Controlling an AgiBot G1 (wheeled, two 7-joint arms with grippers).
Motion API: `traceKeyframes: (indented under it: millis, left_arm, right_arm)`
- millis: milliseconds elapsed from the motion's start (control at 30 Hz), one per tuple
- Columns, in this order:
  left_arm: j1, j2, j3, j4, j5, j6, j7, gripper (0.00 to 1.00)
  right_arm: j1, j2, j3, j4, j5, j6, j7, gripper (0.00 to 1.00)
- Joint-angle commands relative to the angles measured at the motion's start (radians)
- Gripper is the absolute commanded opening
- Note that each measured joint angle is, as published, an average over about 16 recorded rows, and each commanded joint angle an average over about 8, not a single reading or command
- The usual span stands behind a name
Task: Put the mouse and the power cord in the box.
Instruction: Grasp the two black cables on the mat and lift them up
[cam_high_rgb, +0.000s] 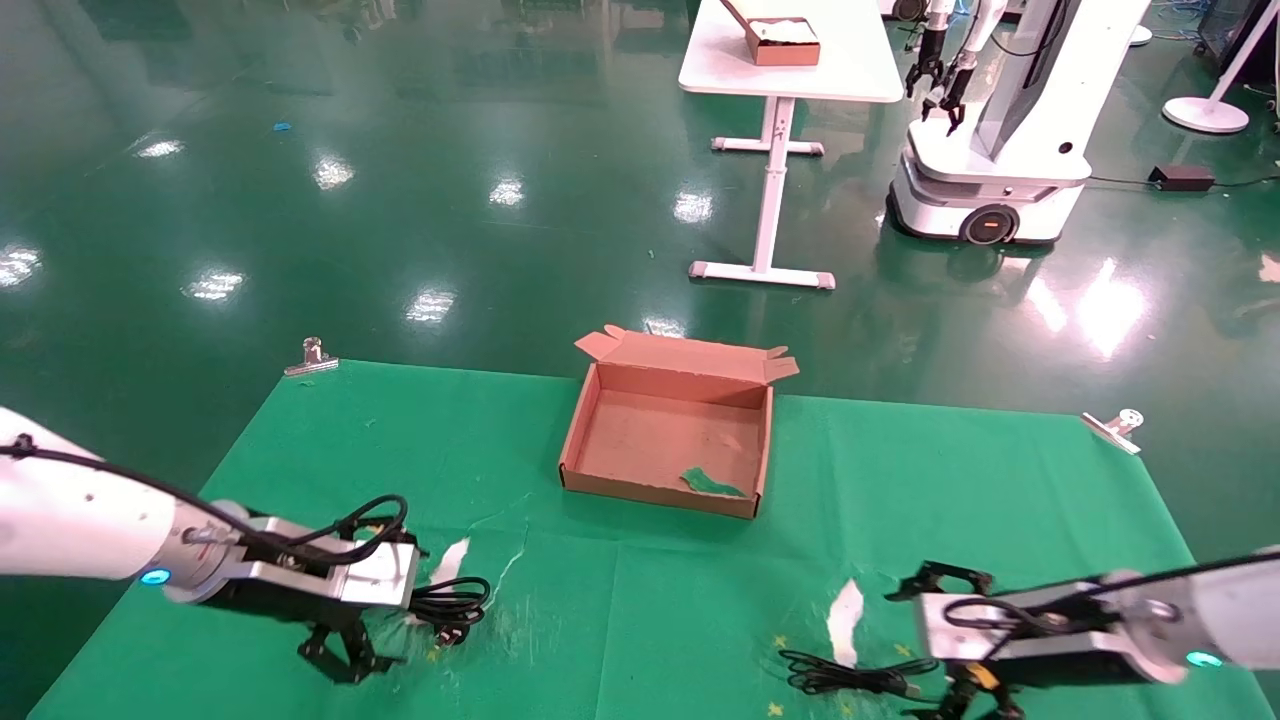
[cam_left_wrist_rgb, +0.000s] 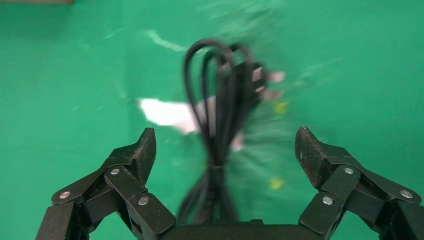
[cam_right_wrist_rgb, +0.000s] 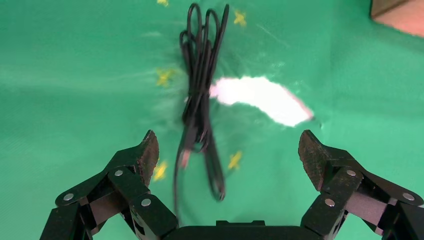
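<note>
The box (cam_high_rgb: 600, 420) stands open at the middle of the green cloth, flap lid raised at its far side. The power cord (cam_high_rgb: 452, 603) lies coiled at the near left, and its plug (cam_left_wrist_rgb: 257, 80) points toward the near edge. My left gripper (cam_high_rgb: 405, 605) hangs open just over it, with the coil (cam_left_wrist_rgb: 220, 115) running between the spread fingers (cam_left_wrist_rgb: 142, 150). At the near right lies a thin black bundled cable (cam_high_rgb: 850, 675). My right gripper (cam_high_rgb: 915, 650) is open above that cable (cam_right_wrist_rgb: 200, 80). The mouse's body is out of view.
A green scrap (cam_high_rgb: 712, 483) lies inside the box. White torn patches (cam_high_rgb: 845, 610) mark the cloth near both cables. Metal clips (cam_high_rgb: 312, 358) (cam_high_rgb: 1115, 428) hold the cloth's far corners. Beyond stand a white table (cam_high_rgb: 790, 75), a smaller box (cam_high_rgb: 785, 40) and another robot (cam_high_rgb: 1000, 150).
</note>
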Motion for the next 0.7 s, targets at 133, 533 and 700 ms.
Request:
traceKeyframes:
  millis: [133,533,700]
  left_arm:
    - [-0.025,0.051,0.009,0.116,0.026,-0.074,0.073,1.00]
    - [-0.044,0.089,0.008,0.264,0.027,-0.118,0.178,0.80]
    - [-0.055,0.091,0.006,0.296,0.025,-0.123,0.193,0.17]
  right_arm:
    - [0.044,-0.073,-0.013,-0.127,-0.025,0.042,-0.087,1.00]
    - [0.073,-0.119,0.007,-0.290,0.004,0.053,-0.207,0.81]
    - [0.081,-0.124,0.010,-0.322,0.007,0.048,-0.231,0.19]
